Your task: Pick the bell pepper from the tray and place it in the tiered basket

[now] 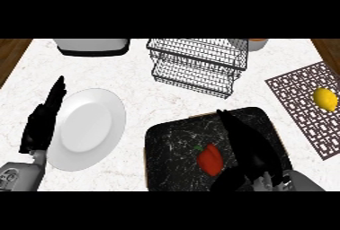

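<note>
A red bell pepper (211,159) with a green stem lies on the black marbled tray (172,152) at the lower middle. My right hand (249,148) reaches over the tray just right of the pepper, fingers straight and pointing away, thumb low near the pepper's lower right; it holds nothing. The black wire tiered basket (196,63) stands at the back centre, well beyond the tray. My left hand (43,119) rests open at the left edge, fingers up, beside the white plate.
A white plate (86,128) lies left of the tray. A yellow lemon (324,99) sits on a brown lattice mat (299,103) at the right. A white appliance (91,46) stands at the back left, and an orange-rimmed object (257,43) behind the basket.
</note>
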Available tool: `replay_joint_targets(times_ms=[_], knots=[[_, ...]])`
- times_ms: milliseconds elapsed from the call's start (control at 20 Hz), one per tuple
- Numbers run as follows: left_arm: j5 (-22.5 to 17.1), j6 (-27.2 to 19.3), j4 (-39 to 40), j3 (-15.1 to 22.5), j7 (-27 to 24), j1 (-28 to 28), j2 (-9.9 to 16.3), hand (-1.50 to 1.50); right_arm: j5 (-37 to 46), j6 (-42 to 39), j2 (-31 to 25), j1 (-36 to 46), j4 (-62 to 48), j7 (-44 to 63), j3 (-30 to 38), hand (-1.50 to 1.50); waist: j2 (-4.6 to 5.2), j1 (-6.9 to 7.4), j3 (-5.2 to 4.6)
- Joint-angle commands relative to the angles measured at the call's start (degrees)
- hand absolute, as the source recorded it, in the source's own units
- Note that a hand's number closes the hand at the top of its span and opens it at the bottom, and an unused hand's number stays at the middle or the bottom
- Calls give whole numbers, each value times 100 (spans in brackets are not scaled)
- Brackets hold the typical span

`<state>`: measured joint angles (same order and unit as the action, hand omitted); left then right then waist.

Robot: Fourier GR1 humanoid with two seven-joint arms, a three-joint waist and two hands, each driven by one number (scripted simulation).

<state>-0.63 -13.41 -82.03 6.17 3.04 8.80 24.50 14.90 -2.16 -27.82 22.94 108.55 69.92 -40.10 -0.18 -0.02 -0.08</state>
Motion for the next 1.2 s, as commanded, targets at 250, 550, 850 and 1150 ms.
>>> replay_joint_targets(times_ms=[250,550,850,1150], knots=[[179,-54,-1,27,-101,-142,-233,0,334,-438,302,-124,192,1293,-102,-150,0,-34,0],[146,104,233,-124,-39,157,-199,0,754,-287,1060,-16,-404,1433,-224,-150,13,-23,-1],[62,302,-89,-304,-92,-123,-76,0,827,-445,950,-431,-516,959,92,-150,9,0,4],[265,241,-247,-169,68,-92,-236,0,1020,-483,1578,-246,-1225,811,180,-150,15,47,6]])
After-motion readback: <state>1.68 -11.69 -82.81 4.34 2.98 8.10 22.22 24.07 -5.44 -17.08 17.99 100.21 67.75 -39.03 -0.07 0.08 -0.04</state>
